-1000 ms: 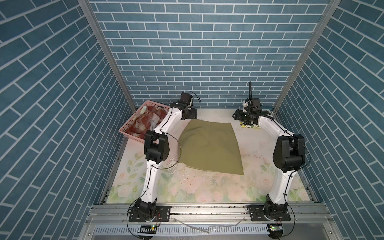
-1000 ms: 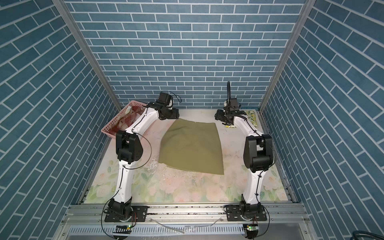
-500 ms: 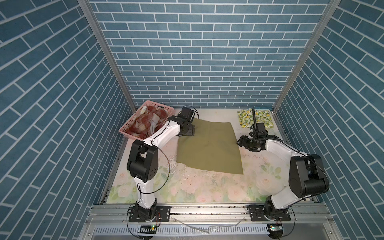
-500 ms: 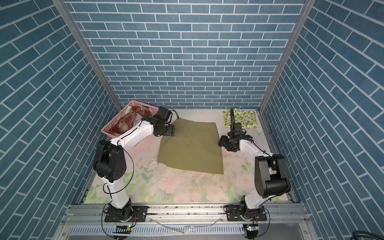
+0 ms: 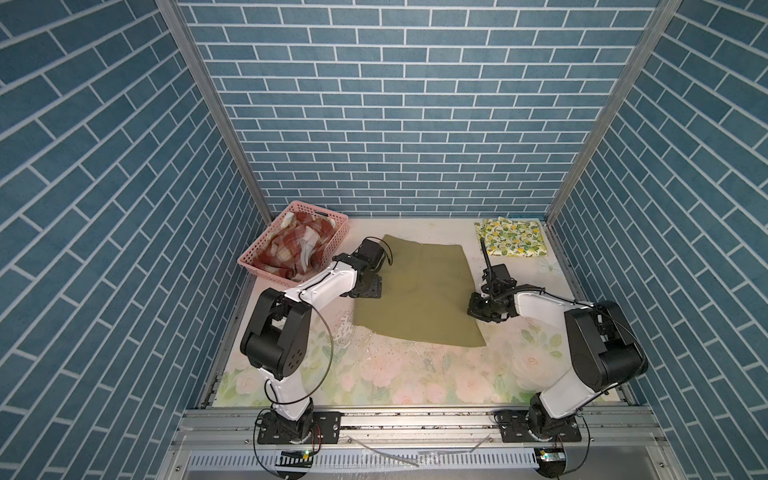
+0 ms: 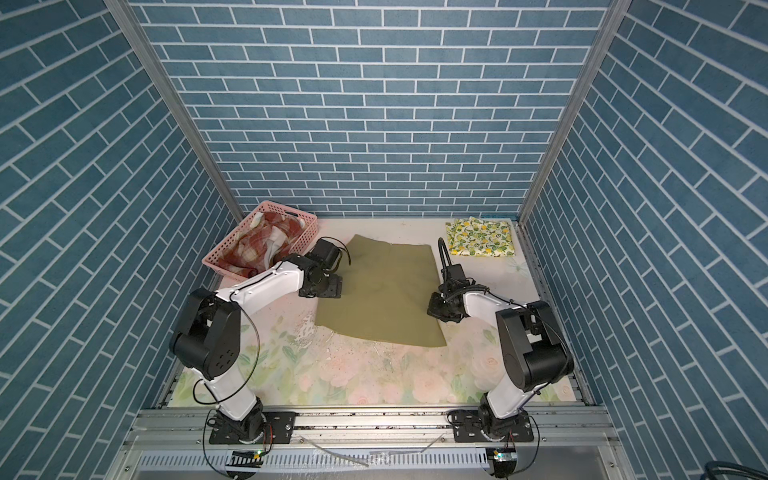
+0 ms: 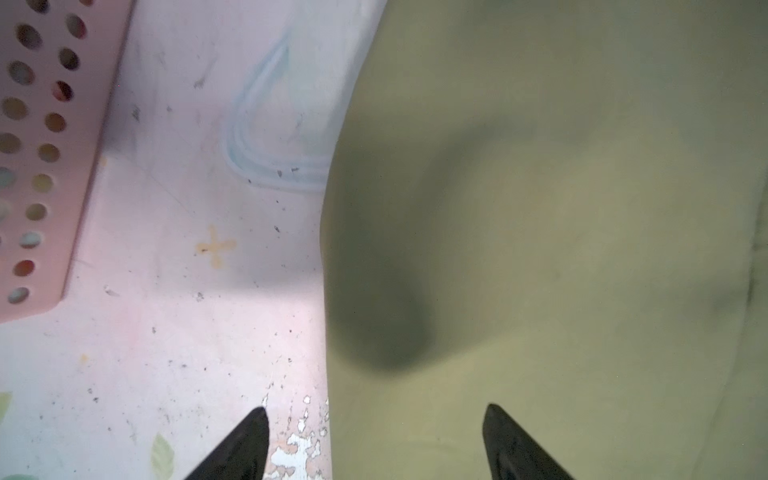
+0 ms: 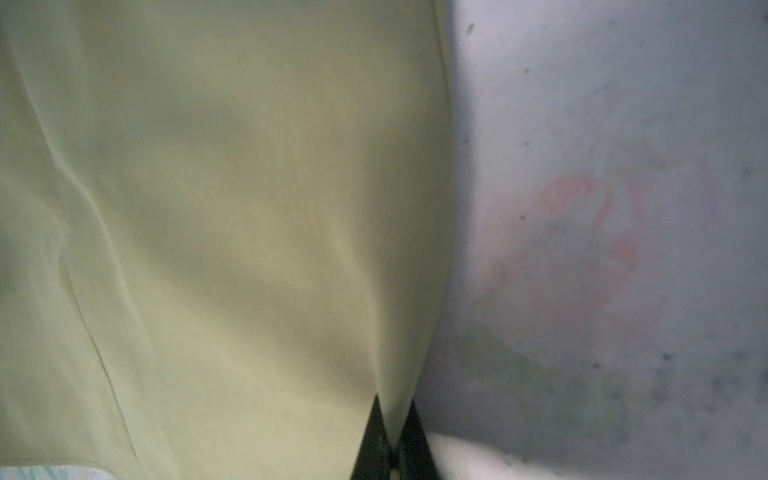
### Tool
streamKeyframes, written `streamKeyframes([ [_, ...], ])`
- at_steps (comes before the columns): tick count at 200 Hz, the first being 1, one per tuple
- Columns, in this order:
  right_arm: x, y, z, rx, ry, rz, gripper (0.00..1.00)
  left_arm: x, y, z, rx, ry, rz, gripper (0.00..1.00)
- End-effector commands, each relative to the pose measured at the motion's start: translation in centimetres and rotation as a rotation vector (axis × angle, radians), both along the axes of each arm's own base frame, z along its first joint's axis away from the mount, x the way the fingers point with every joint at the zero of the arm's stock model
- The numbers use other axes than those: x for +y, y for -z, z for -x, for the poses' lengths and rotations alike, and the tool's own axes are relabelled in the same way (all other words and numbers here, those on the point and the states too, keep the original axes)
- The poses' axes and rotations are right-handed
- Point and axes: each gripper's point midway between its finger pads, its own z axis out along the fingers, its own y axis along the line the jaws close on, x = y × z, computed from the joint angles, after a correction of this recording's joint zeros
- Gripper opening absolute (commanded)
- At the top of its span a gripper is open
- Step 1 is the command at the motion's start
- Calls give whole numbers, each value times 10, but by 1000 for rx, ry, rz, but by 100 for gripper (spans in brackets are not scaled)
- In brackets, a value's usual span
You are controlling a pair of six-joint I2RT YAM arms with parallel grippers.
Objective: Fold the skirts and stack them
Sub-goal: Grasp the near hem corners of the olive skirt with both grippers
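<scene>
- Right wrist view: the olive green skirt (image 8: 208, 249) fills half the picture, and its side edge runs straight into the right jaws, which are clenched on that hem; a thin strip of cloth shows between the two dark fingertips (image 8: 375, 419).
- In both top views the same skirt (image 5: 415, 291) (image 6: 378, 291) lies spread flat in the middle of the desk, narrow end toward the back wall and wide end toward the robot's bases. The right jaws sit at its right edge, about halfway along.
- The left jaws sit at the opposite edge, on the skirt's left side.
- In the left wrist view the left jaws are released and stand wide apart, straddling the edge of the skirt (image 7: 540, 249): one fingertip (image 7: 253, 432) is over the bare desk covering (image 7: 187, 332), the other over olive cloth. Whether either tip touches down I cannot tell.
- The lemon-print skirt (image 5: 513, 239) (image 6: 480, 239) lies folded in the far right corner, well apart from the olive one.
- The pink basket (image 5: 257, 259) (image 6: 220, 253) stands in the far left corner, just beside the left arm's wrist; its perforated wall (image 7: 37, 166) shows in the left wrist view.
- In the basket the plaid skirt (image 5: 291, 249) (image 6: 257, 241) lies crumpled, with some pale cloth among its folds.
</scene>
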Motion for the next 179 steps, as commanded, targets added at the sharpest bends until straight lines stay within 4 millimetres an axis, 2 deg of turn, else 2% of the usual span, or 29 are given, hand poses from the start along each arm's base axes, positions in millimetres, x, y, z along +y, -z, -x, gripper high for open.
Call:
streamKeyframes([
  [1,-36,-11,1,-13,80,81,0,5,-9,-1,-20,-15,-7,82],
  [34,-76,-27,-6,-37,158,113,0,5,-6,2,-10,-14,1,82],
  [55,-83,-28,-10,-38,169,102,0,1,5,6,14,-13,20,81],
  [84,-80,-33,-16,-54,166,68,0,-7,20,19,45,3,68,79],
  [109,-74,-46,-25,-83,164,37,0,-29,21,35,28,64,161,75],
  [131,-72,-59,-35,-105,167,17,0,-47,18,56,-12,154,185,74],
  [179,-71,-94,-65,-170,217,-63,0,-60,20,105,-142,307,158,73],
])
